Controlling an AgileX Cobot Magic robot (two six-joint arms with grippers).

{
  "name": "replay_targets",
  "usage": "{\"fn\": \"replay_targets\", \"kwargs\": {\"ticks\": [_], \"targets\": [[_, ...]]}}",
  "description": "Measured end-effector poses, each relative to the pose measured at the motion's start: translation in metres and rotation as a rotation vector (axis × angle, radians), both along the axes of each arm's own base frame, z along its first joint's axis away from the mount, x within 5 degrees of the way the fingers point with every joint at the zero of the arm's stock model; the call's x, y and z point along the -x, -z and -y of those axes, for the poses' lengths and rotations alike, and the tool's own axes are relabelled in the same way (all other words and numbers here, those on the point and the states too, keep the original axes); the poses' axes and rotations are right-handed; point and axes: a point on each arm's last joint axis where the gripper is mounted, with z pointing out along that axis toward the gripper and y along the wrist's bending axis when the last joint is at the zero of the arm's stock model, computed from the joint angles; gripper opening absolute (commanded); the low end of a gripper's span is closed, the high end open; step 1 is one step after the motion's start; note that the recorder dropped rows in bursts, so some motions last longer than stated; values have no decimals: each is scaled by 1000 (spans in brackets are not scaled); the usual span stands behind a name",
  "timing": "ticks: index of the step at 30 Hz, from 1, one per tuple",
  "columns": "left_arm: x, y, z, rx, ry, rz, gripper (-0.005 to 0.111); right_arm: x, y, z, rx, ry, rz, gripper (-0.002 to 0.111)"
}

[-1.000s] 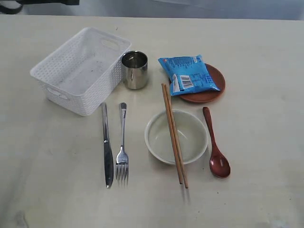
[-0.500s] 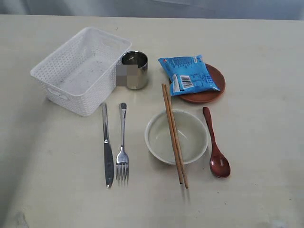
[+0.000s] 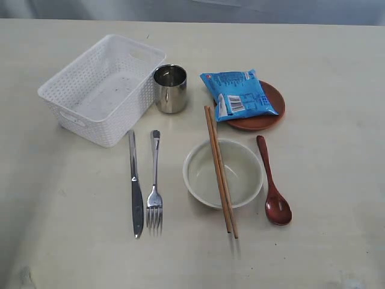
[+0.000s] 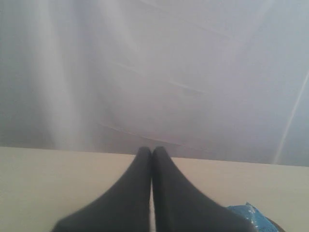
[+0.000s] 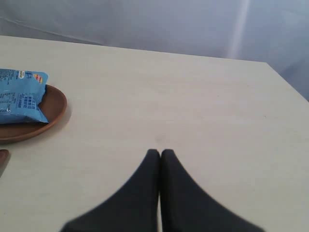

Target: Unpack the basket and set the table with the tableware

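1. Status: the white rectangular plastic basket with perforated walls (image 3: pixel 78 123) stands at the far left of the pale cream tabletop (image 3: pixel 325 180). All the tableware lies outside it. Judgement: unpacking is done and the step in hand is a final check.
2. Left gripper (image 4: pixel 151 151): jaws pressed together, holding nothing, raised high, pointing towards the table's far edge. Right gripper (image 5: pixel 160 152): jaws pressed together, holding nothing, raised well short of the plate. Neither arm shows in the exterior view.
3. To do it well: keep both arms clear of the setting. If anything needs straightening, come down from above. The wooden chopsticks (image 3: pixel 221 171) rest across the bowl and would likely roll if nudged.
4. Layout: the steel knife (image 3: pixel 135 180) and steel fork (image 3: pixel 155 180) lie side by side, near but apart, left of the bowl. The dark red spoon (image 3: pixel 269 174) lies just right of it.
5. Containers:
   - Basket: empty.
   - Shiny steel cup (image 3: pixel 171 89), upright just beside the basket: no contents visible, but the inside is too reflective to be sure.
   - Cream round bowl (image 3: pixel 246 174): nothing inside; the chopsticks span its rim.
   - Reddish-brown round plate (image 3: pixel 258 123): holds the blue snack packet (image 3: pixel 239 93), which overhangs its left edge.
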Motion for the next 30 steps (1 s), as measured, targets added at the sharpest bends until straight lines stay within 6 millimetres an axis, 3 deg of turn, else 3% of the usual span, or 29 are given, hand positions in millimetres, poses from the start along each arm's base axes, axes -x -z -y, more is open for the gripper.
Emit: {"fn": "replay_targets", "kwargs": {"ticks": [8, 15, 20, 25, 30], "targets": [[0, 3, -2, -64, -19, -26, 0, 0, 0, 0, 0, 0, 0, 0], [2, 18, -19, -82, -200, -195, 0, 0, 0, 0, 0, 0, 0, 0], [2, 25, -27, -95, -290, -210, 0, 0, 0, 0, 0, 0, 0, 0], [-4, 58, -31, -97, -323, -171, 0, 0, 0, 0, 0, 0, 0, 0], [-5, 106, -32, -123, -325, -150, 0, 0, 0, 0, 0, 0, 0, 0]]}}
